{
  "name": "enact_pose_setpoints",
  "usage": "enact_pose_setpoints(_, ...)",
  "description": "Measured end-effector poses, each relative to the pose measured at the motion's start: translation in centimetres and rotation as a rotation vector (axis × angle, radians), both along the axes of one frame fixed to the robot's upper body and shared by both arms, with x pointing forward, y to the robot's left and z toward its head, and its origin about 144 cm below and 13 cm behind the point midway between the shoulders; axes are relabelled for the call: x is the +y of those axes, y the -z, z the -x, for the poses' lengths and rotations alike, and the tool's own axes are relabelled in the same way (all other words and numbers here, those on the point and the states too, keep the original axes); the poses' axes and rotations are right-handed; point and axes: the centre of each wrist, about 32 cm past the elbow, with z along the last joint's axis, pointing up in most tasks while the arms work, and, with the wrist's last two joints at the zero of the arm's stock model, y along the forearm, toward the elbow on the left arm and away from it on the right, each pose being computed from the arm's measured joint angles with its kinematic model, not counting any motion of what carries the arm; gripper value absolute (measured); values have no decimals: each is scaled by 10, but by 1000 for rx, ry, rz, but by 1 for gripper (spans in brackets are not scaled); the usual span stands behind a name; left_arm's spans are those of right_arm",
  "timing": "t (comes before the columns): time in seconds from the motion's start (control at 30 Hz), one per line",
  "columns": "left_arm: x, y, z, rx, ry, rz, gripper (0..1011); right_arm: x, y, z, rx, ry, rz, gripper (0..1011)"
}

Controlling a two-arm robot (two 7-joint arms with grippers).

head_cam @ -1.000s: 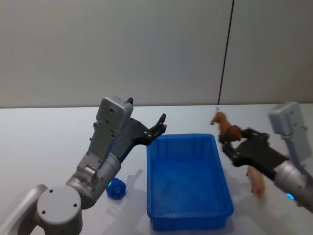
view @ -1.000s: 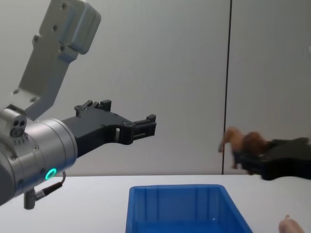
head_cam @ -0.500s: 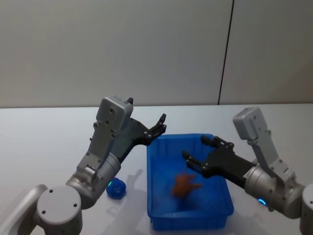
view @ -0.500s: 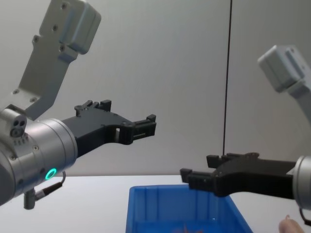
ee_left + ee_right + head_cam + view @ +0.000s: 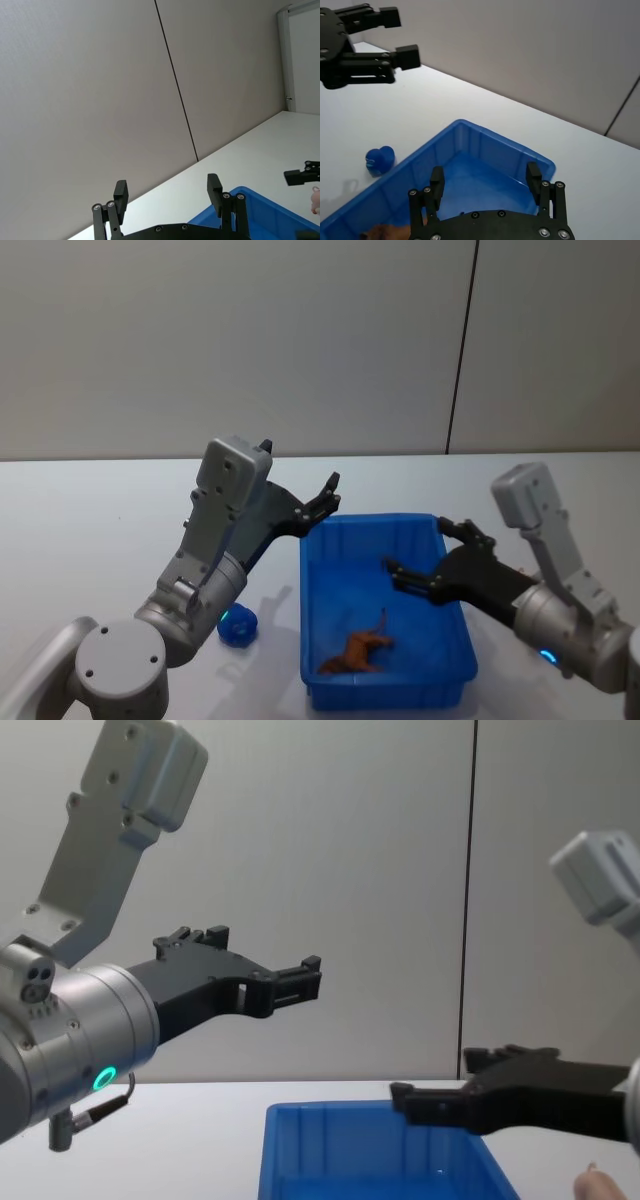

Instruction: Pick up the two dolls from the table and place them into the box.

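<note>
Dropped brown doll (image 5: 355, 650) now lies inside the box (image 5: 365, 535) at 6 o'clock; right gripper (image 5: 420, 552), spread and empty, retreats toward 3. Left gripper (image 5: 328, 495) hovers spread, empty. Blue doll (image 5: 238, 625) outside at 9 could roll if nudged.

Background survey: wall and fittings only.
A plain grey panelled wall (image 5: 250, 340) spans the rear of the scene. One thin dark vertical seam (image 5: 462, 350) divides its panels, right of centre in the head view, straight and unbroken. In the left wrist view, a white upright frame (image 5: 283, 55) adjoins the wall at the far edge.
</note>
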Motion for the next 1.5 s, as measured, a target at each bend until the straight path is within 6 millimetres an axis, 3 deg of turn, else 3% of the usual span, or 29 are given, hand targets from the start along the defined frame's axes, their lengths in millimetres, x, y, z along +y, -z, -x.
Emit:
enact_pose_setpoints(0.77, 0, 0, 0, 0, 0, 0, 1000, -50, 9, 27, 87, 219, 51, 1001)
enact_pose_setpoints(1.5, 0, 0, 0, 0, 0, 0, 1000, -65, 31, 22, 234, 288, 95, 1001)
